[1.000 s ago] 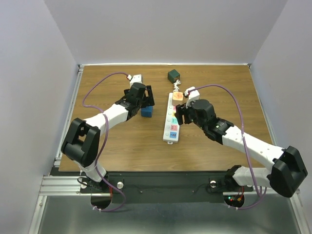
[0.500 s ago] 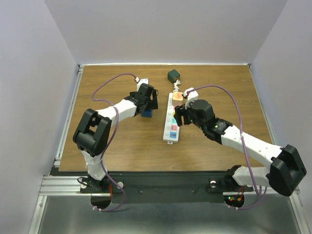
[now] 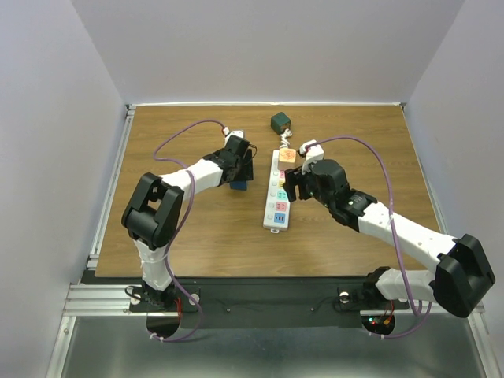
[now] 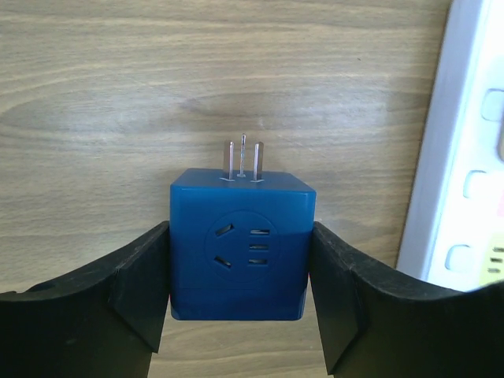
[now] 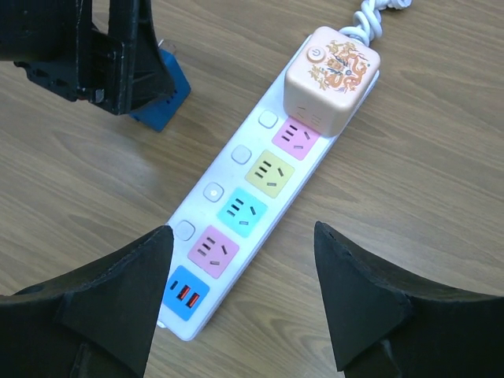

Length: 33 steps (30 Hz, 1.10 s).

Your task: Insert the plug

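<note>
A blue cube plug (image 4: 240, 252) lies on the wooden table, its three metal prongs (image 4: 242, 157) pointing away from the wrist camera. My left gripper (image 4: 240, 228) is shut on it, one black finger pressed to each side. In the top view the plug (image 3: 238, 186) sits left of the white power strip (image 3: 277, 193). The strip (image 5: 206, 197) has several coloured sockets showing. My right gripper (image 5: 242, 228) hangs open above the strip's middle, holding nothing.
A peach cube adapter (image 5: 332, 67) sits plugged in at the strip's far end, with a white cord (image 5: 370, 12) leading away. A dark green cube (image 3: 280, 122) lies behind it. Grey walls and a metal rail (image 3: 110, 185) bound the table.
My left gripper has come down around the blue plug and closed on its sides. My right gripper has opened a little wider over the strip.
</note>
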Each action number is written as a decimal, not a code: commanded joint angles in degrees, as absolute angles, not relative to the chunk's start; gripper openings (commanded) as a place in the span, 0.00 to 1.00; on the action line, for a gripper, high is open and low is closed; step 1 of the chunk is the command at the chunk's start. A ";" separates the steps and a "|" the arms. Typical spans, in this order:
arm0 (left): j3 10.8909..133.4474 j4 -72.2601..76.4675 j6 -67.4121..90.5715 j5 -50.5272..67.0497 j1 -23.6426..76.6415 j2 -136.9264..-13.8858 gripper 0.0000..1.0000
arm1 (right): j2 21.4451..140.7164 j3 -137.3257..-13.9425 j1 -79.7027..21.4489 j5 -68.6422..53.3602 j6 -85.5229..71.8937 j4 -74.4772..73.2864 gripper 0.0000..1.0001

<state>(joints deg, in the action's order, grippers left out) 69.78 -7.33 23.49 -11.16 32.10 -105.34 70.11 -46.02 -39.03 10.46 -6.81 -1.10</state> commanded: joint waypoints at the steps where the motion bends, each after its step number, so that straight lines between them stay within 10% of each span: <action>1: 68.56 -7.39 23.90 -3.54 31.82 -100.47 0.00 | 70.31 -47.46 -37.88 10.37 -9.57 0.44 0.77; 16: 63.02 43.35 45.78 25.73 31.03 -85.35 0.00 | 63.64 -51.42 -37.53 3.26 -30.84 12.65 0.77; 33: 56.86 90.09 69.35 28.56 30.50 -84.21 0.00 | 57.48 -47.81 -37.44 0.27 -42.54 35.41 0.78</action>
<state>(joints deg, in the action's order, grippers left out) 54.74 68.99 66.87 27.14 30.63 -86.83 57.01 -47.72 -37.85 1.89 -39.55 28.53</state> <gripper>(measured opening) 0.723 0.776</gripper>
